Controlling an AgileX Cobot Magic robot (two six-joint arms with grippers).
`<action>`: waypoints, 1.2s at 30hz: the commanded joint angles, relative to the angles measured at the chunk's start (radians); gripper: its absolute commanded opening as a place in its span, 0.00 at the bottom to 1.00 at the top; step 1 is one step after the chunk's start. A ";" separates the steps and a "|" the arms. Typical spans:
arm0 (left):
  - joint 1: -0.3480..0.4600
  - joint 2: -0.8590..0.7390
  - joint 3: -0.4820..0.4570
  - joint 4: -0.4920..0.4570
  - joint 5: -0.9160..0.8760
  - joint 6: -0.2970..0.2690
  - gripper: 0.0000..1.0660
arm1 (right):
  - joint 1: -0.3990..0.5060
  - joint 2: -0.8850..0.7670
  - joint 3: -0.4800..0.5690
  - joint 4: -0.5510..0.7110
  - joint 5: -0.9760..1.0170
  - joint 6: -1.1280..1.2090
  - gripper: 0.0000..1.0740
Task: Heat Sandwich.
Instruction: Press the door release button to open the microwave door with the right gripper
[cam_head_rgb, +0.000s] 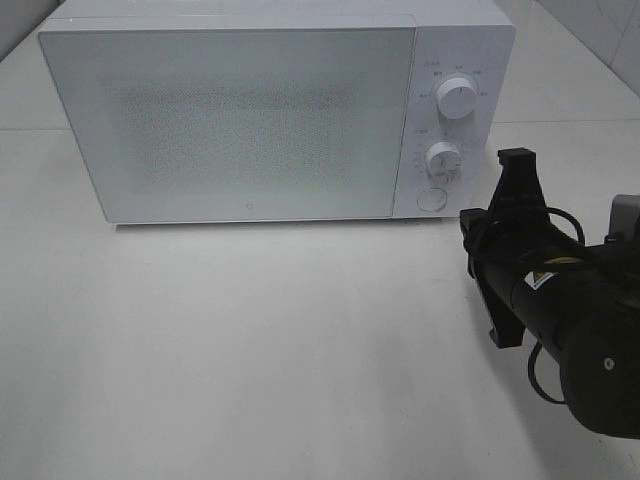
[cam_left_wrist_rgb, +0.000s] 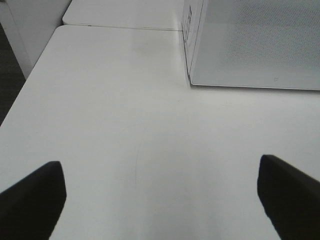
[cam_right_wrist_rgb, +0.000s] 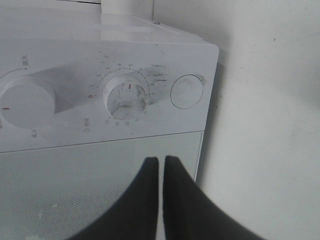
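1. Position of the task item. The sandwich does not appear in any view. The microwave stands toward the far edge of the table with its door closed. The door panel is frosted and dotted, so it cannot be determined whether the sandwich is inside.

2. Gripper states. The right gripper is clenched, jaws pressed together with nothing between them. The left gripper is released, jaws spread wide over bare table near the microwave's left front corner, and holds nothing.

3. Governing relation. The control panel occupies the right end of the microwave front. It carries, from top to bottom, an upper knob, a timer knob and a round button. The right gripper hangs in front of this panel, near the microwave's front right corner, with its long axis pointing leftward and toward the far edge of the table, oblique to the panel face. The tips are apart from the panel. In the right wrist view they line up with the seam between door and panel, close to the timer knob and button. The right arm is the nearer arm by a clear margin. A closed tip suits a push on the button, which is probably the coming move.

4. Surface and room. The table is white, smooth and slightly glossy. Nothing lies on it in front of the door. If the door hinges at its left end, its swing passes toward the left gripper, so check clearance there.
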 joint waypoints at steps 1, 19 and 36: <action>0.002 -0.023 0.003 -0.012 -0.004 0.002 0.92 | 0.004 -0.003 0.001 -0.012 0.006 0.005 0.01; 0.002 -0.023 0.003 -0.012 -0.004 0.002 0.92 | -0.040 0.021 -0.028 -0.021 0.111 0.003 0.01; 0.002 -0.022 0.003 -0.012 -0.004 0.004 0.92 | -0.193 0.183 -0.230 -0.203 0.225 0.057 0.01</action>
